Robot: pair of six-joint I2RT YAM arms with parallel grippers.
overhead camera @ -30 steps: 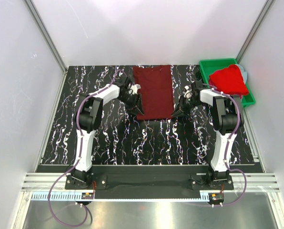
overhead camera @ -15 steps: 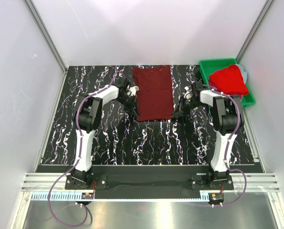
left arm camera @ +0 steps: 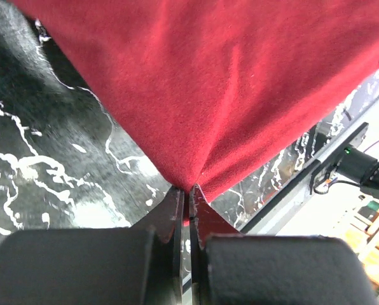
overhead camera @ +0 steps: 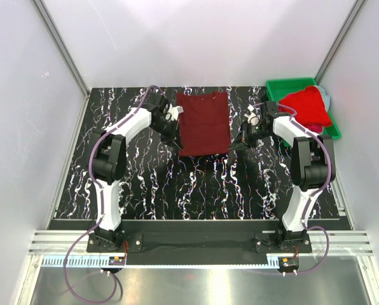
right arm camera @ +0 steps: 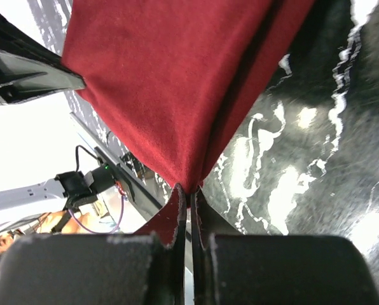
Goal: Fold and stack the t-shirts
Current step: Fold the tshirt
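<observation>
Top external: left gripper [overhead camera: 176,143] and right gripper [overhead camera: 233,147] have just clamped the maroon t-shirt [overhead camera: 204,121] at its near corners; the hem lifts. I judge my fold begins.

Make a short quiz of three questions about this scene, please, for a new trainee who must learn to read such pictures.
1. Fill in the missing word: the left tool and the right tool each pinch one near ____ of the maroon t-shirt.
2. Choose one: where does the bright red t-shirt lie? A, in the green bin; B, in the right tool; C, on top of the maroon t-shirt.
3. True or false: the left tool is wide open and holds nothing.

Key: 1, corner. 2, A. 3, false: it is shut on the maroon cloth.
</observation>
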